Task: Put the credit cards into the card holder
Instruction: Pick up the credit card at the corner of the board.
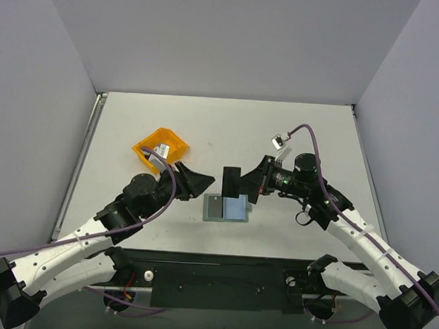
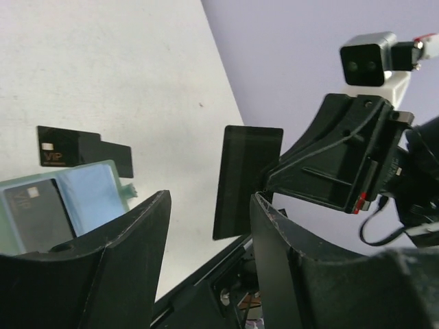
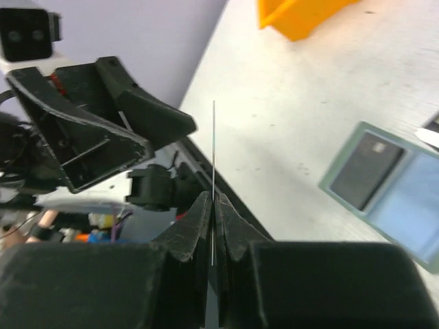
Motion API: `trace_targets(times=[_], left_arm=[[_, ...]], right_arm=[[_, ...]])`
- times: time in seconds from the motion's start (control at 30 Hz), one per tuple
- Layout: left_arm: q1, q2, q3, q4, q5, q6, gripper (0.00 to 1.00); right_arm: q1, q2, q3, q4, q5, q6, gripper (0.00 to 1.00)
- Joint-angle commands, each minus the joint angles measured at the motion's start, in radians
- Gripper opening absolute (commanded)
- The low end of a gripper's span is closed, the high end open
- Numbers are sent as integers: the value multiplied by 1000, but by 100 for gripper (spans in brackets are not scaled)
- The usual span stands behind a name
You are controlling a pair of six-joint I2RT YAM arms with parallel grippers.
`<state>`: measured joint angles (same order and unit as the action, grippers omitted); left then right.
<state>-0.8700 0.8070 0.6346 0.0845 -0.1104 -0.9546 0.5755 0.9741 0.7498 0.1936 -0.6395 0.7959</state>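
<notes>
On the surface [image 1: 315, 132]: I see a white top, with both arms reaching in from the near edge and meeting above its middle.
Left arm [image 1: 93, 232]: it comes in from the left. The left jaws are released, part open with nothing gripped, and they face the held card [image 2: 245, 179].
Right arm [image 1: 362, 240]: it comes in from the right. The right jaws are clenched on the right edge of the held card.
Orange bin [image 1: 162, 151]: it sits on the surface beyond the left arm's wrist, apart from the card holder [image 1: 226, 207].
Card holder: it lies open and flat on the surface near the front middle, light-blue lining up, just below both sets of jaws.
Held card: it is black, is held nearly level and is off the surface, over the far edge of the card holder. From the right wrist I see only its thin edge.
Tucked card [image 2: 38, 216]: a dark card sits in the half of the open card holder nearer the left arm.
Loose cards [image 2: 65, 147]: a black one marked VIP and a second one overlapping it lie flat on the surface just beside the card holder. I cannot tell whether they touch it.
</notes>
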Motion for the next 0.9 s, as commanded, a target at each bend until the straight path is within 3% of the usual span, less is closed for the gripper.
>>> trace_targets(times=[0.0,0.13,0.2,0.27,0.3,0.4,0.87], left_arm=[[60,15,31,-64,43,40,60],[100,115,50,-150,67,74,57],[101,161,39,-141,72,85,49],[101,199,18,-102,86,100,37],[101,213,14,-62,90,103,24],[98,274,-6,-23,86,125,0],[100,543,-16,58,41,154,0]], right_arm=[[-19,6,72,-253,204,-135,0],[-40,118,160,-428,274,-170,0],[-49,170,180,-474,273,-179,0],[-52,215,194,-505,281,-192,0],[-54,247,195,-510,285,-196,0],[-58,305,209,-526,291,-199,0],[-46,538,238,-519,301,-242,0]])
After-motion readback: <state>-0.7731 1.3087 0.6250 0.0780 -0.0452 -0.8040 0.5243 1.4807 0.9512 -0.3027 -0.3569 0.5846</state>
